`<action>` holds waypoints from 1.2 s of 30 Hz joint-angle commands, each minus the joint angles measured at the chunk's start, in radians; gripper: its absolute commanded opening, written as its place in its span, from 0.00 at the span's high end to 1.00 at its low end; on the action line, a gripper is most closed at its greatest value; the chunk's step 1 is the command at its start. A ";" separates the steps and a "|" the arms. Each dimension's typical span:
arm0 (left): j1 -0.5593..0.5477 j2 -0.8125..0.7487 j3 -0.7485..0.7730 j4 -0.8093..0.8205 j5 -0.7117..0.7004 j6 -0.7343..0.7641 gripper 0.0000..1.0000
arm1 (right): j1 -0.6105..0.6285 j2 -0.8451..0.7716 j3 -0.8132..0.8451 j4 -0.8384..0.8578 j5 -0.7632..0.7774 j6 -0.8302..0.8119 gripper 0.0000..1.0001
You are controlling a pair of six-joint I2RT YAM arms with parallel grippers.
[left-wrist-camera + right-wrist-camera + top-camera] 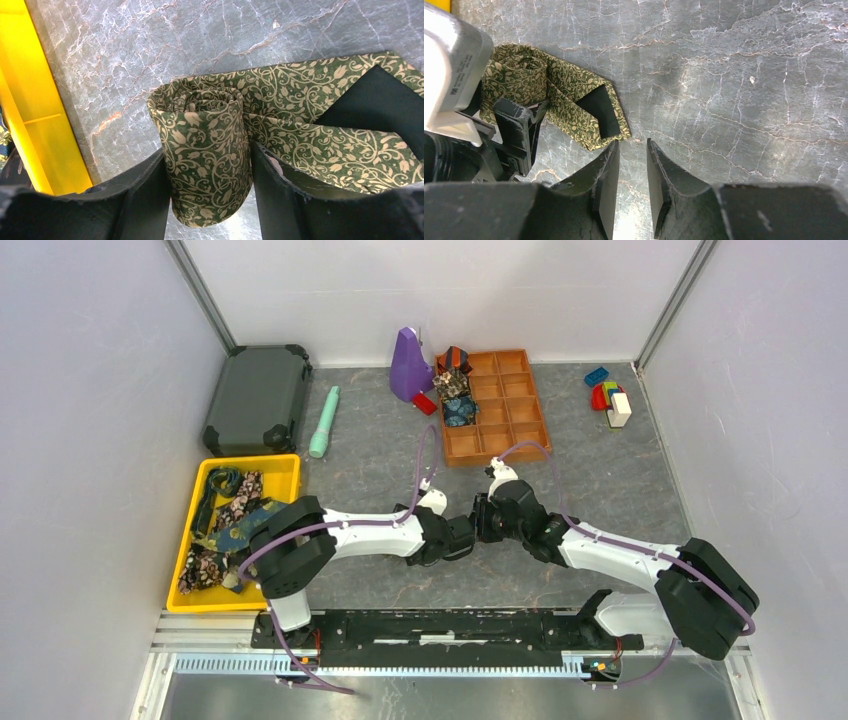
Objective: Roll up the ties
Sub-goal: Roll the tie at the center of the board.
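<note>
**Green vine tie coiled at mid-counter**

The green vine-print tie (200, 125) stands as a rolled coil on the counter (150, 50), its tail lying flat toward the right of the frame. The left fingers (157, 175) flank the coil closely; whether they press it I cannot tell. The right fingers (606, 170) stand slightly apart, holding nothing, by the tail's tip. Bare counter spreads right. The yellow tray (285, 465) at left holds loose ties (230, 525); the wooden divider box (520, 410) at top holds rolled ties (458, 400)

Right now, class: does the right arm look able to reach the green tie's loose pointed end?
Probably yes. The loose pointed end lies just ahead of the right tool, with nothing lying between; the left tool sits aside, at the roll.
</note>
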 commanded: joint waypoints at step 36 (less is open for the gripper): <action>0.003 -0.485 -0.023 0.026 0.109 0.086 0.13 | 0.082 0.052 0.208 -0.023 0.015 0.016 0.52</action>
